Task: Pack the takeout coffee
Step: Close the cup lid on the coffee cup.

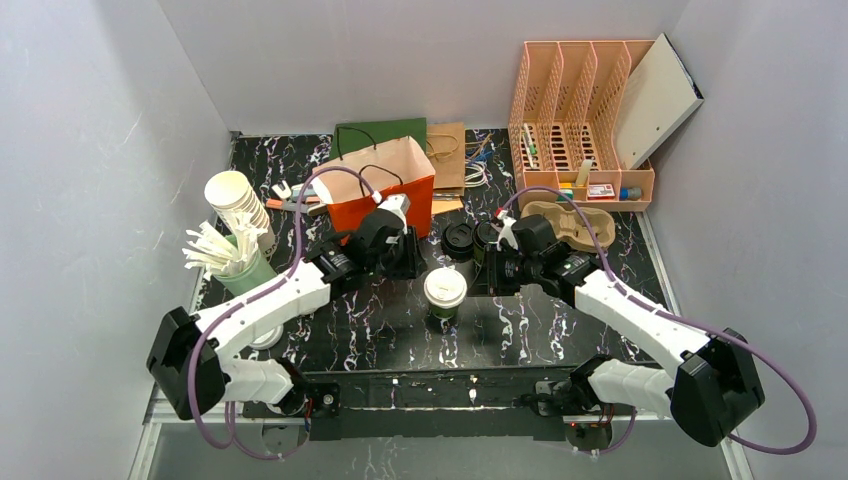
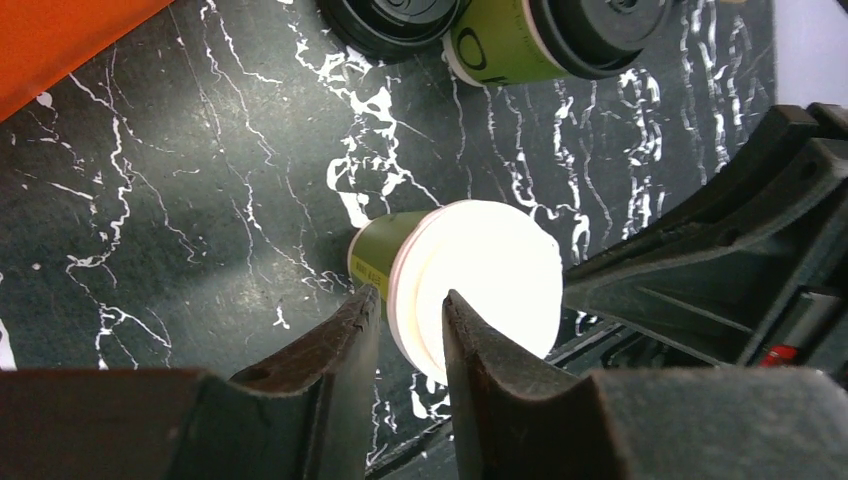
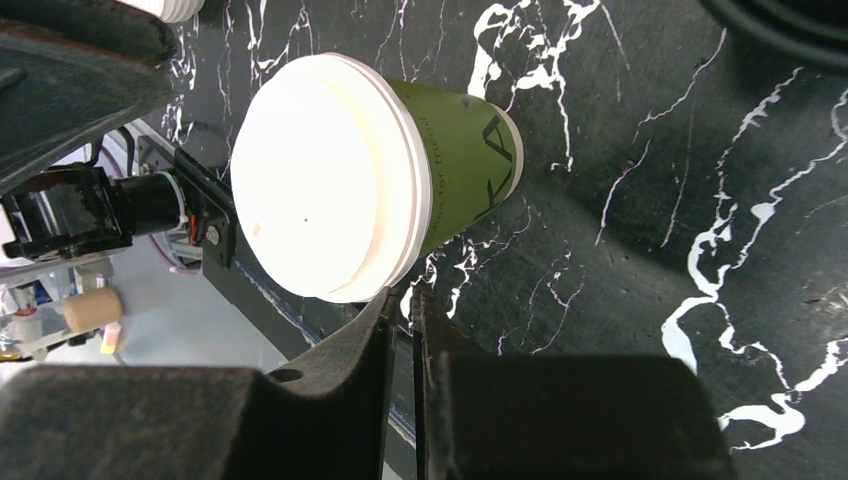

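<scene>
The takeout coffee [image 1: 487, 238], a green cup with a black lid [image 2: 495, 50], stands behind the right gripper, beside a loose black lid [image 1: 459, 240]. Another green cup with a white lid [image 1: 445, 288] stands upright mid-table between the two arms. My left gripper [image 1: 405, 255] hovers to its left and behind it, jaws a little open [image 2: 410, 295] with nothing between them; the white lid [image 2: 480, 280] shows just beyond the fingertips. My right gripper [image 1: 497, 270] sits to the cup's right, shut [image 3: 402, 292] and empty, with the white-lidded cup [image 3: 330, 170] standing just past its tips.
An open orange paper bag [image 1: 385, 185] stands behind the left gripper. A cardboard cup carrier [image 1: 570, 220] lies at the back right below a peach file rack [image 1: 580, 110]. A stack of white cups [image 1: 238, 200] and a green holder of stirrers [image 1: 235, 260] stand at the left.
</scene>
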Controlling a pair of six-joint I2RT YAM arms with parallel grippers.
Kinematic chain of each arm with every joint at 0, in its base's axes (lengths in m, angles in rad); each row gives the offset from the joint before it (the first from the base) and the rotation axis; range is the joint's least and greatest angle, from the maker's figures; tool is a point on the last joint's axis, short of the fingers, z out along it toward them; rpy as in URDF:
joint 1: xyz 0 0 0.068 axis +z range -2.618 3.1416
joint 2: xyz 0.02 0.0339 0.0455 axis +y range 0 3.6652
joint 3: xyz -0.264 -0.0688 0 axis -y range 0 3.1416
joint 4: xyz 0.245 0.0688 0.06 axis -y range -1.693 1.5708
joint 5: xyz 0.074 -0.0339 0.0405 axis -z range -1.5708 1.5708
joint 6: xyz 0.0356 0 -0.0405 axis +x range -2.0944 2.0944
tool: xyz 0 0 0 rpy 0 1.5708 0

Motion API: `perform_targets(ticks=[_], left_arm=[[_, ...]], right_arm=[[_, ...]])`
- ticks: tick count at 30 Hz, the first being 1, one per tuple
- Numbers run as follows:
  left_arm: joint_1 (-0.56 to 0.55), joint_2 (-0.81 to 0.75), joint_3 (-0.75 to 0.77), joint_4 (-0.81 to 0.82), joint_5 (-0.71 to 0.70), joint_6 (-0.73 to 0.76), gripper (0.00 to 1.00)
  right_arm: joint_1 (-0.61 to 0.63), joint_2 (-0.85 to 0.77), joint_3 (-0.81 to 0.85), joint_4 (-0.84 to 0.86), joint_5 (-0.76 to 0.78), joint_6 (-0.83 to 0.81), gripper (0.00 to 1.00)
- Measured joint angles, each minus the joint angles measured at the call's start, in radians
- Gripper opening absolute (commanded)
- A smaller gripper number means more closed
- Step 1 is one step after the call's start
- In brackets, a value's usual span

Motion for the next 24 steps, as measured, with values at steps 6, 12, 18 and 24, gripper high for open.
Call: perform_targets(ticks=[6, 12, 18, 24], left_arm=[[-0.001, -0.117, -0.065, 0.008, 0.014, -0.051, 0.24], [-0.004, -0.241, -0.198, 0.023, 0.042, -0.14, 0.23], [-0.044, -0.29, -0.309, 0.084, 0.051, -0.23, 0.07], [-0.1, -0.266, -0.354, 0.166, 0.052, -0.291, 0.0]], right_arm=[[0.0, -0.003, 0.032, -0.021, 0.029, -0.017, 0.21], [0.0, 0.032, 0.068, -0.022, 0.039, -0.037, 0.21], [0.0, 0.061, 0.075, -0.021, 0.041, -0.046, 0.19], [0.0, 0.071, 0.084, -0.02, 0.041, -0.056, 0.14]])
